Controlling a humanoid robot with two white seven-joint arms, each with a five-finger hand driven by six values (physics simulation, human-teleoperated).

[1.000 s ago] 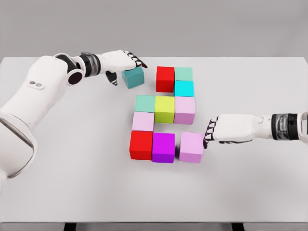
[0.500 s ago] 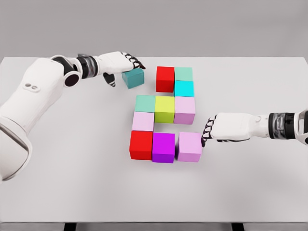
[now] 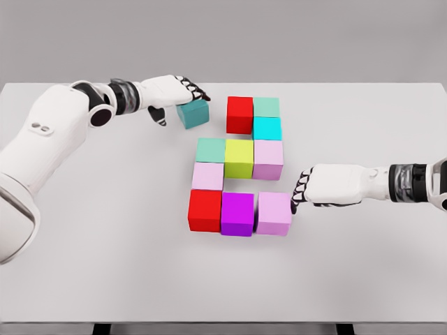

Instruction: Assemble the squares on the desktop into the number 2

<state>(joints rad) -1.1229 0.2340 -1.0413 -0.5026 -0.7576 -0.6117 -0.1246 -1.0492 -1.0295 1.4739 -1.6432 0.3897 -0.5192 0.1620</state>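
- Left hand (image 3: 173, 94) far back on the white counter (image 3: 105, 230), fingers curled down against the upper left edge of a dark teal cube (image 3: 193, 113); whether gripping or merely resting on it, impossible to tell.
- That teal cube tilted out of line, apart from the rest, just left of the red cube (image 3: 239, 114) in the top row.
- Right hand (image 3: 328, 187) low over the counter at the right, dark fingertips (image 3: 300, 190) bent and touching the right face of the lilac cube (image 3: 274, 213); pressed against it, not wrapped round it, nothing held.
- Lilac cube last in the bottom row, beside a magenta cube (image 3: 237, 213), itself beside a second red cube (image 3: 205, 210).
- Above that row, a pale pink cube (image 3: 207, 176) on the left side only.
- Middle row: mint cube (image 3: 210, 149), yellow-green cube (image 3: 239, 158), pink cube (image 3: 268, 160), side by side and touching.
- Above the pink one, a cyan cube (image 3: 267, 128), then a pale green cube (image 3: 266, 107) next to the top red cube.
- Left thumb in plain view to the left of the teal cube; clear of it.
- Right forearm cut off by the picture's right edge; left shoulder cut off at the left edge.
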